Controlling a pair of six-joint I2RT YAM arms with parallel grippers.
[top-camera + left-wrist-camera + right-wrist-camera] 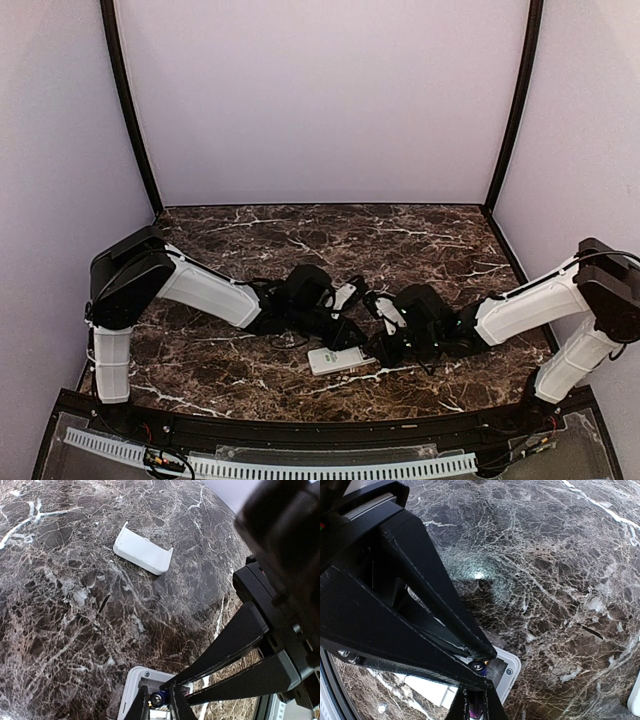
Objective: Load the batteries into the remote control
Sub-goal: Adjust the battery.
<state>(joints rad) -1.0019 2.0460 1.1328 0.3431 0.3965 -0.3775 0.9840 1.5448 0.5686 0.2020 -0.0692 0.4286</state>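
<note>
Insertion step: left gripper pinches slim bluish-purple battery over white plastic remote control; right gripper hold unclear; next, seat it squarely

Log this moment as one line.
stage: battery insertion | left end effector: shut on battery over open remote | right end effector: at remote, grip unclear | cover: off, on table

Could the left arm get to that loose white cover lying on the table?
Probably yes: the cover lies on bare table ahead of the left fingers, with nothing between. But they seem to be holding a battery.
</note>
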